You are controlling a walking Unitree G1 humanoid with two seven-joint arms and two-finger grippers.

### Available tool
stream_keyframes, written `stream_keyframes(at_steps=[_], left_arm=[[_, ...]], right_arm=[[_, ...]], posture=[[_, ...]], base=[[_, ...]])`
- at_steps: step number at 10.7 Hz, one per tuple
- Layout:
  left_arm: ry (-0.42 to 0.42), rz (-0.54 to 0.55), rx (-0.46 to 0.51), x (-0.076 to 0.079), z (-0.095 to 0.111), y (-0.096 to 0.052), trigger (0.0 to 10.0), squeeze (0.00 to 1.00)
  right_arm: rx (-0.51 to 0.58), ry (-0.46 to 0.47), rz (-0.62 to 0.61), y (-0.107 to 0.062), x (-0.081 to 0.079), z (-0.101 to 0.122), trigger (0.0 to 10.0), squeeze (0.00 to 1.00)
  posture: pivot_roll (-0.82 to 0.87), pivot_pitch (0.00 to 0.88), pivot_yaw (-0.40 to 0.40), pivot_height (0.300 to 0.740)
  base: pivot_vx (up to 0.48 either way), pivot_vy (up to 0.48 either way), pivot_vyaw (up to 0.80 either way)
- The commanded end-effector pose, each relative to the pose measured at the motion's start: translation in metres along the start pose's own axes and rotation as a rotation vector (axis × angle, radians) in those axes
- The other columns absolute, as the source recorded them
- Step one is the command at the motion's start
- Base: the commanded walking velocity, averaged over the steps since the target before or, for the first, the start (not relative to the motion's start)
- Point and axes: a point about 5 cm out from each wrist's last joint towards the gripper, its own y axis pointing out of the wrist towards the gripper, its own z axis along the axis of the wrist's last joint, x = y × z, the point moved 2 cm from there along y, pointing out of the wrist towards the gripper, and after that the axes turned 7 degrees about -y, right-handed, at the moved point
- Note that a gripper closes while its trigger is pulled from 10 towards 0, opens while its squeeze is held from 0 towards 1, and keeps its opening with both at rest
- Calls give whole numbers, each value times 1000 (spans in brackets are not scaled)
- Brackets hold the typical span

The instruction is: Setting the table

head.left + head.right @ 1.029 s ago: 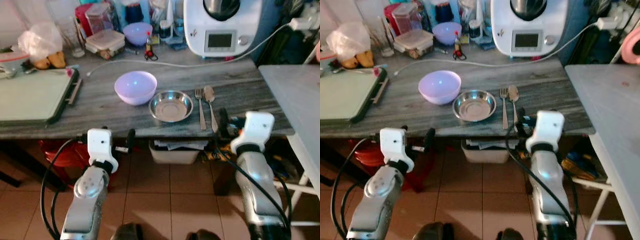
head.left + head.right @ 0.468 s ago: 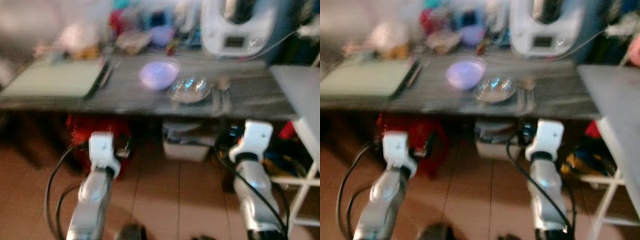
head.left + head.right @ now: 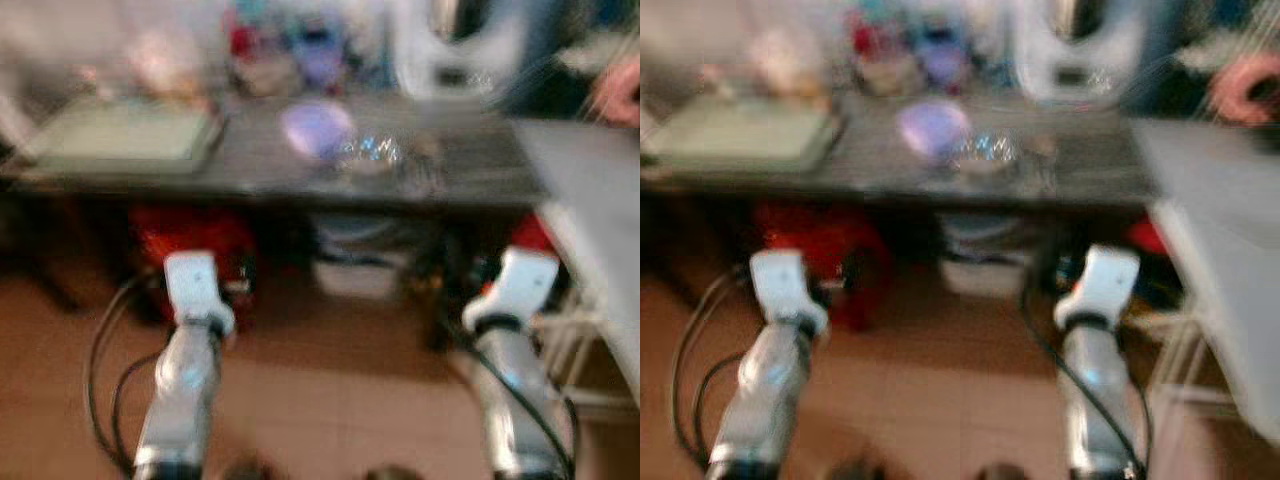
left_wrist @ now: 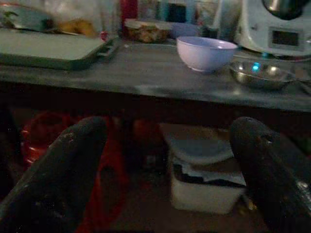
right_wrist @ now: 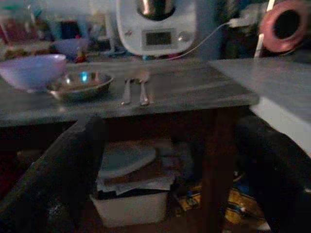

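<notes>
The head views are blurred, so the robot is probably on the move, standing back from the table [image 4: 146,87] that runs across the upper part of the frame. On it a bowl [image 4: 206,52], a steel dish [image 4: 261,75] and a fork [image 5: 127,90] and spoon [image 5: 144,88] sit side by side, seemingly already laid out as a place setting. The left gripper [image 4: 165,160] and right gripper [image 5: 170,165] hang low before the table edge, fingers spread wide, holding and touching nothing.
</notes>
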Motion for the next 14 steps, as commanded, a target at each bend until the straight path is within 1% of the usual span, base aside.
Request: stream_keyframes(at_steps=[1,2,4,7,10,13,14], left_arm=[[-2,-11,15,2,6,4,10000,0],[-10,-29,15,4,6,4,10000,0],[-13,-30,12,3,5,-1,10000,0],[-10,-36,-4,2,3,-3,10000,0],[-8,-42,-9,1,3,-3,10000,0],[33,-54,-26,1,2,-3,10000,0],[42,-57,-27,2,1,-4,10000,0]], right_arm=[[15,4,26,3,-3,5,10000,0],[20,10,36,3,-4,5,10000,0],[38,1,68,4,-8,8,10000,0],[45,4,105,4,-13,10,10000,0],[48,-2,112,6,-13,11,10000,0],[56,-10,120,8,-14,13,10000,0],[63,-16,124,9,-14,15,10000,0]], posture=[[-20,0,36,740],[-21,0,41,740],[-18,0,45,740],[-20,0,46,740],[-19,0,49,740],[-17,4,52,740],[-16,6,51,740]], base=[[0,0,-800],[0,-304,-800],[0,-480,-800],[0,-480,0],[0,-480,0],[0,-451,0],[322,-352,0]])
